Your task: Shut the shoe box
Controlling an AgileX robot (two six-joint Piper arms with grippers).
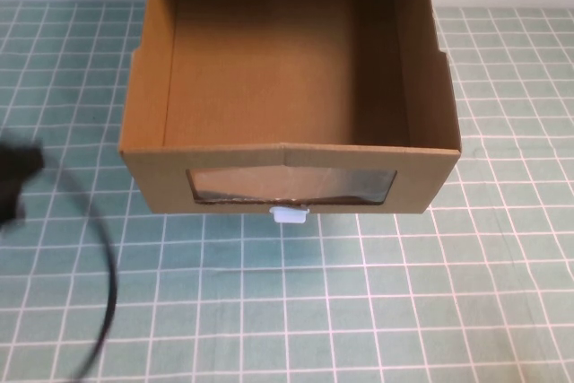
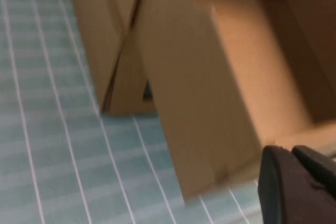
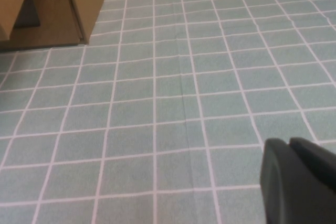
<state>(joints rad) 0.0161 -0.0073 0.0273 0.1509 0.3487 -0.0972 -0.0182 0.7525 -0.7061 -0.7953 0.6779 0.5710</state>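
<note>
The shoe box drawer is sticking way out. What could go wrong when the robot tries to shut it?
1. The shoe box drawer is pulled far out; a push off to one side could twist it so it jams.
2. The left tool sits at the drawer's left front corner, so it might scrape the side wall instead of pushing the front.
3. A dark cable loops over the mat at the left and could snag. The right tool hangs over bare mat, away from the box.

shoe box (image 1: pixel 291 123) pulled open, left hand (image 1: pixel 13 181) left of it

Lab-style test bench: gridded green mat (image 1: pixel 359 311).
</note>
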